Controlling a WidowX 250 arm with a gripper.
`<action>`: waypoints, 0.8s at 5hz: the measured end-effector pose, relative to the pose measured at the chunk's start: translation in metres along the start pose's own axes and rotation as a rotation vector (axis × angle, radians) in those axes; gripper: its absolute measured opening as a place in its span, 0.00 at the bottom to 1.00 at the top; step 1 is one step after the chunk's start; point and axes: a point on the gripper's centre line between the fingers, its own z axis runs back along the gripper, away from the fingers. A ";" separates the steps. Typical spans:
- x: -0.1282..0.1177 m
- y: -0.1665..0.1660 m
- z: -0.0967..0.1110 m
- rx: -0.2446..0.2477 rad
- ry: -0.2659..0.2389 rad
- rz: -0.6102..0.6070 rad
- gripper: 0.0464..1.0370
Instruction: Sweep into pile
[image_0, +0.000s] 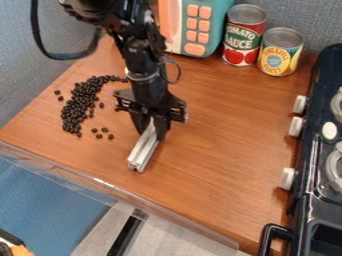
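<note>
1. The bar (144, 151) slants toward the table's (214, 165) near edge.
2. The gripper (152, 131) is clamped on its far end.
3. The beans (79, 106) lie on the table, view-left of both, in a curved band; the sweep likely needs the bar's long side facing them.

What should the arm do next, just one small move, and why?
Probably slide the silvery bar toward the few stray black beans, nudging them into the main cluster: they lie loose between bar and cluster, and the pincer grips the bar.
</note>
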 end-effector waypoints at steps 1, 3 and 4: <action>0.001 0.010 0.001 0.004 -0.003 0.005 0.33; -0.006 0.023 0.003 0.009 0.019 -0.081 0.33; -0.008 0.028 0.003 0.013 0.026 -0.106 0.33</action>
